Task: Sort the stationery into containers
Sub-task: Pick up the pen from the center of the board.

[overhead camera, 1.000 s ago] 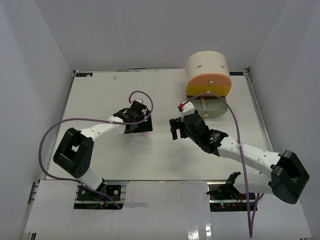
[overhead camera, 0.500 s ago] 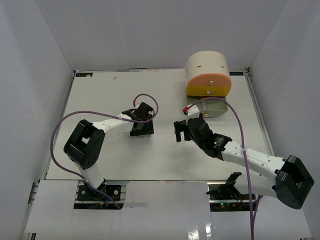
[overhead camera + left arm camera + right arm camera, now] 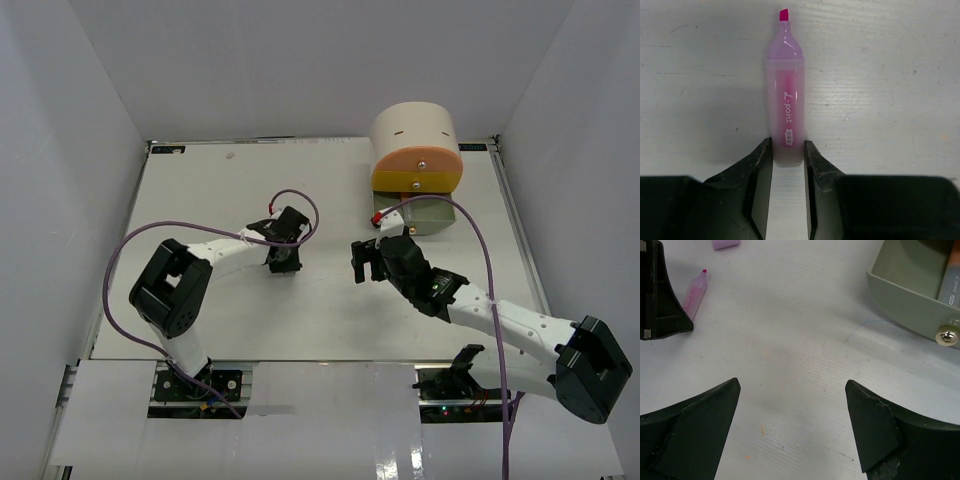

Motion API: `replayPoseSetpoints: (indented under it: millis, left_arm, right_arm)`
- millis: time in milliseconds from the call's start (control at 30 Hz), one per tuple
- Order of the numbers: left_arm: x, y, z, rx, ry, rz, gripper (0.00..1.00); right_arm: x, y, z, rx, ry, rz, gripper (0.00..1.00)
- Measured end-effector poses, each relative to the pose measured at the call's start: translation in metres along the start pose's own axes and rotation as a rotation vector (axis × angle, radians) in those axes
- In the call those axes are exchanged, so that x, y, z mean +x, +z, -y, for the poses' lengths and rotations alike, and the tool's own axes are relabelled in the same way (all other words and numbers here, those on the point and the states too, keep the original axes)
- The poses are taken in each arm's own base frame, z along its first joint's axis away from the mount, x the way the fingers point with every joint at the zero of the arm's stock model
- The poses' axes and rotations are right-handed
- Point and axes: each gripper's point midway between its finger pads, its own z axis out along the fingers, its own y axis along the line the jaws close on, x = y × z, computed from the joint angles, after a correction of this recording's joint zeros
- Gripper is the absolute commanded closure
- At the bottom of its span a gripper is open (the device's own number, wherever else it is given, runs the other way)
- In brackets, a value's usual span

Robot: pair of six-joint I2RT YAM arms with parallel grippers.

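White tabletop [image 3: 890,75], centre-left: left gripper [image 3: 787,147] pinches the tail of the pink highlighter [image 3: 786,110], which lies flat and uncapped; right gripper [image 3: 792,384] spread, empty. Light, stiff, smooth barrel, likely to pivot in an end grip; mid-barrel looks steadier

Uncapped pink highlighter [image 3: 785,107] on white table [image 3: 880,75], tip pointing away, left end effector [image 3: 788,152] clamped on its near end
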Motion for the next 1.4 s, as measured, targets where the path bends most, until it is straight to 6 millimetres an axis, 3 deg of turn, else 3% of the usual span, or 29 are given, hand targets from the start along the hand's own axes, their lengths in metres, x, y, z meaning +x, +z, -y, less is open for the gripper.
replayPoseSetpoints:
  millis: [233,400,633,767,967,1400]
  left_arm:
    - [0.006,-0.006,-0.002,0.019,0.003,-0.001,0.91]
    - [0.002,-0.025,0.003,0.095,0.008,0.047,0.95]
    - [-0.039,-0.1,0.034,0.396,0.027,0.32,0.97]
    - [-0.05,-0.128,0.049,0.529,0.064,0.421,0.97]
    - [-0.049,-0.142,0.064,0.648,0.108,0.471,0.98]
    - [-0.053,-0.167,0.077,0.775,0.134,0.576,0.99]
  right_arm:
    - [-0.006,-0.005,-0.004,-0.026,0.021,0.02,0.08]
    - [-0.012,-0.01,-0.013,-0.078,0.049,0.033,0.08]
    - [-0.028,-0.015,-0.034,-0.192,0.103,0.081,0.12]
    - [-0.038,-0.016,-0.045,-0.249,0.128,0.11,0.14]
    - [-0.061,-0.012,-0.063,-0.318,0.167,0.173,0.2]
    - [-0.104,0.001,-0.085,-0.382,0.235,0.277,0.28]
